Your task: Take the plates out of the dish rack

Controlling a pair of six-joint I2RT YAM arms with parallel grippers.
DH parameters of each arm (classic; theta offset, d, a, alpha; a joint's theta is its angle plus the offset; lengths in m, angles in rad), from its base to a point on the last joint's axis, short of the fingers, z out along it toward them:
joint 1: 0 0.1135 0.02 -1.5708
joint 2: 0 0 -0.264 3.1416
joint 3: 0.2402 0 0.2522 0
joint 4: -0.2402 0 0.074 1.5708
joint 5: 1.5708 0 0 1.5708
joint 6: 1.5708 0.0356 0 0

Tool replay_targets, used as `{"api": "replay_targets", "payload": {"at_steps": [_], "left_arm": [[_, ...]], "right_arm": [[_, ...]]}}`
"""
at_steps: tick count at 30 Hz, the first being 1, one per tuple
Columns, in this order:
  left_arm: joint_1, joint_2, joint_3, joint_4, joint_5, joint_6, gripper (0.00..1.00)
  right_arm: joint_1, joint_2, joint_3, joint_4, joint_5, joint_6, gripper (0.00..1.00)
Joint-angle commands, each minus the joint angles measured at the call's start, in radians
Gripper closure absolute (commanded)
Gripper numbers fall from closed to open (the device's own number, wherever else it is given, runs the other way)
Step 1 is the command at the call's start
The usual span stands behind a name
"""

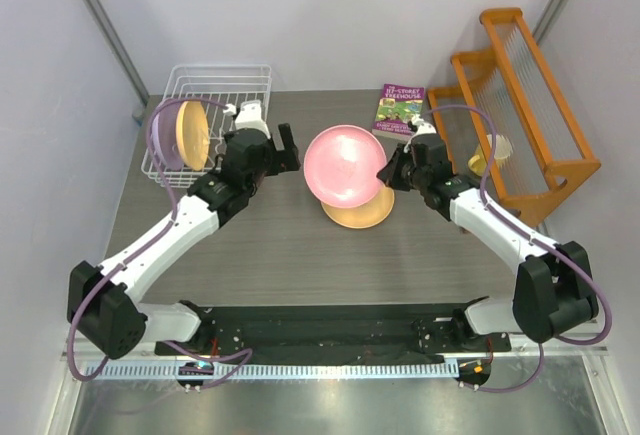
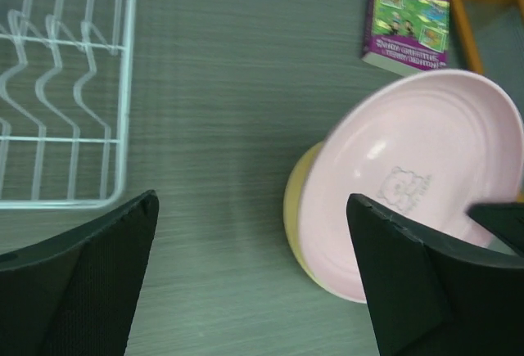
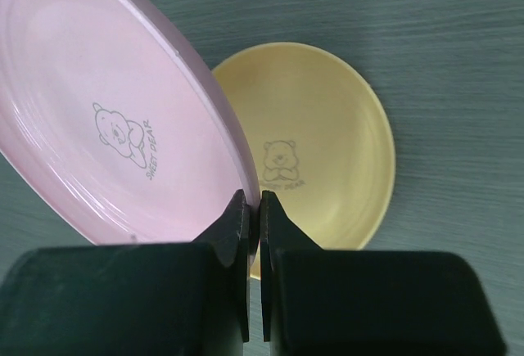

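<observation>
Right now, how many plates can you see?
4. Pink plate in the right pincer; yellow plate on the table below it; orange plate and purple plate standing in the rack. None looks hidden.

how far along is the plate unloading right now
About halfway. Done: one orange-yellow plate lies flat on the table. In hand: the right fingers pinch the rim of the pink plate, held tilted over that plate, and the left fingers stand open beside it. Left: the purple plate and a second orange-yellow plate stand in the dish rack.
</observation>
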Motion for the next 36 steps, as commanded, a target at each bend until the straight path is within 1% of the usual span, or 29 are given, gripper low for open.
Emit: {"api": "replay_targets", "payload": {"at_steps": [1, 4, 6, 8, 9, 12, 13, 16, 17, 20, 21, 24, 31, 33, 34, 35, 36], "left_arm": [[0.005, -0.082, -0.039, 0.021, -0.217, 0.100, 0.01], [0.005, -0.132, -0.070, 0.019, -0.349, 0.174, 0.01], [0.007, -0.165, -0.084, 0.019, -0.444, 0.220, 0.01], [0.005, -0.192, -0.105, 0.030, -0.495, 0.252, 0.01], [0.005, -0.200, -0.113, 0.045, -0.545, 0.275, 0.01], [0.005, -0.231, -0.150, 0.094, -0.589, 0.321, 0.01], [0.005, -0.235, -0.163, 0.104, -0.634, 0.343, 0.00], [0.005, -0.238, -0.182, 0.151, -0.696, 0.404, 0.01], [0.007, -0.235, -0.186, 0.165, -0.708, 0.423, 0.01], [0.010, -0.223, -0.193, 0.194, -0.753, 0.479, 0.00], [0.014, -0.218, -0.191, 0.228, -0.754, 0.486, 0.01], [0.024, -0.202, -0.185, 0.233, -0.754, 0.498, 0.01], [0.060, -0.177, -0.185, 0.256, -0.754, 0.504, 0.01], [0.085, -0.171, -0.185, 0.265, -0.739, 0.504, 0.01], [0.092, -0.168, -0.183, 0.266, -0.733, 0.504, 0.01], [0.115, -0.160, -0.183, 0.273, -0.728, 0.504, 0.01], [0.126, -0.156, -0.183, 0.274, -0.718, 0.504, 0.01]], "right_arm": [[-0.025, -0.010, 0.068, -0.090, 0.099, -0.042, 0.99], [-0.063, 0.024, 0.081, -0.133, 0.079, -0.054, 0.99], [-0.089, 0.061, 0.088, -0.144, -0.002, -0.048, 0.99], [-0.126, 0.088, 0.085, -0.150, -0.049, -0.036, 0.99], [-0.137, 0.098, 0.085, -0.150, -0.088, -0.031, 0.99], [-0.155, 0.130, 0.097, -0.149, -0.137, -0.031, 0.97], [-0.158, 0.139, 0.100, -0.148, -0.146, -0.030, 0.97], [-0.163, 0.162, 0.110, -0.149, -0.177, -0.030, 0.96], [-0.166, 0.170, 0.116, -0.148, -0.186, -0.028, 0.96], [-0.165, 0.204, 0.131, -0.149, -0.234, -0.030, 0.90], [-0.166, 0.217, 0.134, -0.150, -0.240, -0.030, 0.89], [-0.165, 0.234, 0.139, -0.152, -0.248, -0.028, 0.85], [-0.166, 0.271, 0.148, -0.181, -0.246, -0.041, 0.83], [-0.166, 0.274, 0.148, -0.182, -0.251, -0.045, 0.78], [-0.168, 0.279, 0.150, -0.184, -0.254, -0.050, 0.72], [-0.166, 0.282, 0.151, -0.190, -0.255, -0.051, 0.56], [-0.166, 0.285, 0.153, -0.197, -0.251, -0.054, 0.53]]}}
